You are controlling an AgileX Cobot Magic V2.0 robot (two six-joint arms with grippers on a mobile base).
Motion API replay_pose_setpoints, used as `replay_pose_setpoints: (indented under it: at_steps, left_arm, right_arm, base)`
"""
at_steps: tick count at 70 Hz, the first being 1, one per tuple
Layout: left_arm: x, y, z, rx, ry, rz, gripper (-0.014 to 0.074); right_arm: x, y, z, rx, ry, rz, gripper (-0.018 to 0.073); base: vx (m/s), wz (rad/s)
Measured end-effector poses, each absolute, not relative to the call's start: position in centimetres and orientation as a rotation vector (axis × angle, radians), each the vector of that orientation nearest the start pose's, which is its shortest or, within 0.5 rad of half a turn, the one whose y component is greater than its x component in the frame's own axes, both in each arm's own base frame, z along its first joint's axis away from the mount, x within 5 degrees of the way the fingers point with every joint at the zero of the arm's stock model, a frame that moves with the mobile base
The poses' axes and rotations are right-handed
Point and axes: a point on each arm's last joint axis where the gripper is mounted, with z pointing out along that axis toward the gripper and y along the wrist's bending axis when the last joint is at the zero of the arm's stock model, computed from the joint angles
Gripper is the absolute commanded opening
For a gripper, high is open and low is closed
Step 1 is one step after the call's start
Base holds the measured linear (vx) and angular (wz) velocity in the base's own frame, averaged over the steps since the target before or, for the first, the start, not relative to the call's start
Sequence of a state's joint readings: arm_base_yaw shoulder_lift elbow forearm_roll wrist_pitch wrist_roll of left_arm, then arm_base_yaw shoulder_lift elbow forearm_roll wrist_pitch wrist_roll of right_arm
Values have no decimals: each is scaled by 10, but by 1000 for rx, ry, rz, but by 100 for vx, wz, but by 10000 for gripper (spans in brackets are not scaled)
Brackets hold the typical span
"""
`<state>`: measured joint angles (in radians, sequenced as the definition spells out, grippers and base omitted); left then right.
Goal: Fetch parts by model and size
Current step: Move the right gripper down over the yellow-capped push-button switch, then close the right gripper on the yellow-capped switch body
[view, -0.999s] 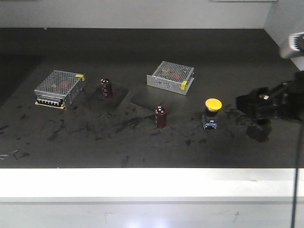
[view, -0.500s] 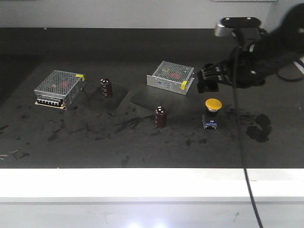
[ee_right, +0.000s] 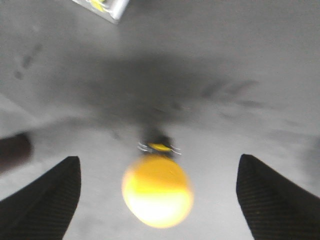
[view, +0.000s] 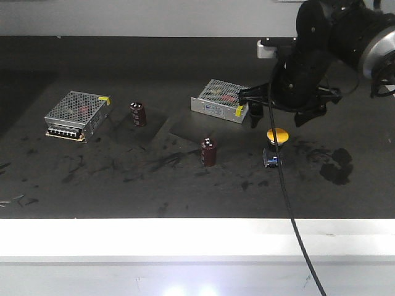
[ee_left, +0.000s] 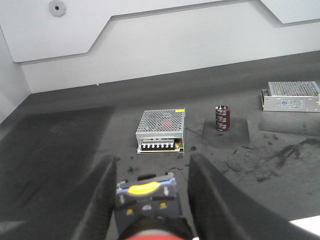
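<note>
A yellow-capped push-button switch (view: pixel 276 136) stands upright on the dark table, right of centre. My right gripper (view: pixel 278 121) hangs just above it, open. In the right wrist view the yellow cap (ee_right: pixel 156 192) lies between the two wide-spread fingers of the right gripper (ee_right: pixel 157 165), touching neither. In the left wrist view my left gripper (ee_left: pixel 152 159) is shut on the red-capped switch (ee_left: pixel 146 197), whose blue-grey base with a yellow label points forward and whose red cap shows at the bottom edge. The left gripper is out of the front view.
Two metal-mesh power supply boxes sit on the table, one at the left (view: pixel 76 115) and one behind the yellow switch (view: pixel 222 100). Two maroon capacitors (view: pixel 138 114) (view: pixel 209 152) stand between them. A white ledge (view: pixel 185 237) runs along the front edge.
My right arm swung in from the table's right edge, leftwards, and now hangs over the yellow-capped switch. Objects on the table have not moved.
</note>
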<state>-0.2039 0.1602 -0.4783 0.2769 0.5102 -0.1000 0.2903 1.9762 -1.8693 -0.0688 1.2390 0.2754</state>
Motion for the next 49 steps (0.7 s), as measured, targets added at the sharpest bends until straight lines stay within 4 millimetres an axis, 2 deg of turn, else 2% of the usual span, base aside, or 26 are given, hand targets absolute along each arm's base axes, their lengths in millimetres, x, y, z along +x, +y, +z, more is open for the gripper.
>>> replay_pose_setpoints:
  at_steps: [19,49]
  left_arm:
    - [41,4,316,186,1656,70,-8]
    - [40,5,315,185,1671,73,-8]
  right_arm:
    - [419,118,272,-24,2888,40,594]
    - [419,120,270,-45,2897,66,594]
  base:
    - [0,0]
    - [0,0]
